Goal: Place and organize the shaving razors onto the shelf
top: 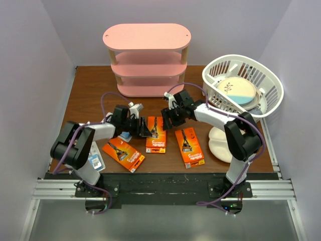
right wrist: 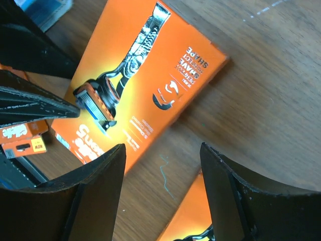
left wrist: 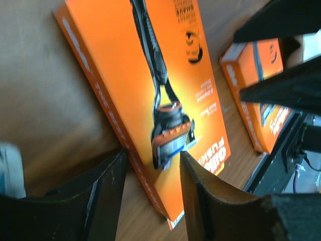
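The pink shelf (top: pixel 146 57) stands at the back. Three orange razor packs lie flat on the table: left (top: pixel 123 153), middle (top: pixel 156 135), right (top: pixel 189 146). One white-and-blue pack (top: pixel 95 160) lies by the left arm's base. Another (top: pixel 125 136) is half hidden under that arm. My left gripper (top: pixel 146 126) is open, its jaws straddling the near corner and long edge of the middle pack (left wrist: pixel 150 75). My right gripper (top: pixel 167 118) is open and empty over bare wood (right wrist: pixel 163 146), between the middle pack (right wrist: pixel 145 85) and the right pack (right wrist: pixel 193 218).
A white slatted basket (top: pixel 271 85) holding a plate stands at the back right. A white divided plate (top: pixel 218 143) lies under the right arm. The two grippers are close together; the right gripper's fingers (left wrist: pixel 281 60) show in the left wrist view.
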Motion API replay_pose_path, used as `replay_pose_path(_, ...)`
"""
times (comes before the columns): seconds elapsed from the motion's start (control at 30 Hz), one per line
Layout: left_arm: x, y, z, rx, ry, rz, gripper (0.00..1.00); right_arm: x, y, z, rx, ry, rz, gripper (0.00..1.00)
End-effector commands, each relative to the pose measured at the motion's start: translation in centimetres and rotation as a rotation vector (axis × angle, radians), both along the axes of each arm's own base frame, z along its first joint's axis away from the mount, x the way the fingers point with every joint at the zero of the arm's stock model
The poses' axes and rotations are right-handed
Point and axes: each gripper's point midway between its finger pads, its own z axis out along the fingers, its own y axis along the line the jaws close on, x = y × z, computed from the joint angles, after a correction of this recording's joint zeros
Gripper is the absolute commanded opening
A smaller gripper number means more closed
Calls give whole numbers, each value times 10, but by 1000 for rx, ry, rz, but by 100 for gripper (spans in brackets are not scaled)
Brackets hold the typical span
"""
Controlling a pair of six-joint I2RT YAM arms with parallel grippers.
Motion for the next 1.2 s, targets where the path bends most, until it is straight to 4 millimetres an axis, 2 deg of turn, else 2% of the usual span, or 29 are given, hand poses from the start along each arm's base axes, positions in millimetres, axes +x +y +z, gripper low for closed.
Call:
replay_pose_path(0.0,43,-17,21,-23,-107,24,51,19,6,14,24,-47,-34,64)
replay_pose_path(0.13,68,-16,36,29,-164,38,57,18,0,13,22,-38,-53,64)
replay_pose_path(0.2,62,-9,40,61,-147,52,62,15,-1,15,30,-26,-56,64)
replay_pose_path(0.23,55,-5,36,73,-127,58,64,9,-3,15,31,-3,-44,64)
replay_pose_path(0.3,43,1,45,76,-142,61,68,3,-5,18,29,11,-25,64)
replay_pose_path(0.33,28,7,36,91,-122,56,69,1,-8,24,30,3,-9,64)
replay_pose_path(0.37,22,10,44,84,-145,58,70,-2,-10,26,23,11,-5,64)
replay_pose_path(0.4,15,12,44,79,-144,54,70,-4,-12,28,21,9,0,64)
replay_pose_path(0.43,-2,18,33,80,-108,50,70,-7,-14,31,15,11,7,64)
replay_pose_path(0.47,-9,19,39,63,-124,45,71,-8,-14,32,17,13,11,64)
replay_pose_path(0.53,-28,24,29,53,-89,32,71,-9,-15,33,15,16,14,64)
replay_pose_path(0.63,-44,22,27,7,-74,-1,71,-9,-12,32,25,24,14,65)
replay_pose_path(0.77,-51,13,21,-56,-78,-54,69,-14,3,36,113,48,44,65)
replay_pose_path(0.9,-56,13,7,-58,-48,-59,65,-7,5,43,131,-20,23,59)
replay_pose_path(1.0,-65,16,0,-49,-23,-61,62,2,-1,33,83,-63,-51,61)
replay_pose_path(1.17,-80,17,-11,-41,35,-50,53,-1,-4,8,54,30,-142,61)
